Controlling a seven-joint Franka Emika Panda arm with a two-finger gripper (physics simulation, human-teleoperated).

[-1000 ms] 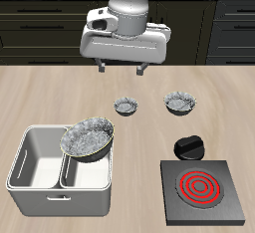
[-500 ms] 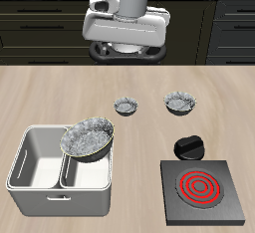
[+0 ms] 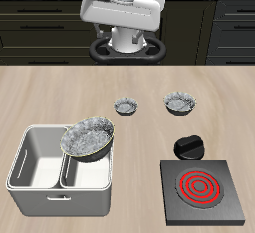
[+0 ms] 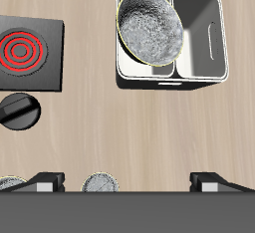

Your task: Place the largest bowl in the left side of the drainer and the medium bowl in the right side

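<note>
Wooden table, dark cabinets behind. We see the gripper (image 4: 127, 180) raised at top centre, fingers apart, empty. The largest bowl (image 3: 88, 138) sits tilted in the drainer (image 3: 38, 177); the medium bowl (image 3: 181, 102) lies farther back, centre right.

Even, bright, shadowless light over the desk (image 3: 129, 157); sharp, undistorted renders, dim only behind the desk's back edge.

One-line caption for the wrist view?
Largest bowl rests tilted in the drainer; the hand is high above the table.
</note>
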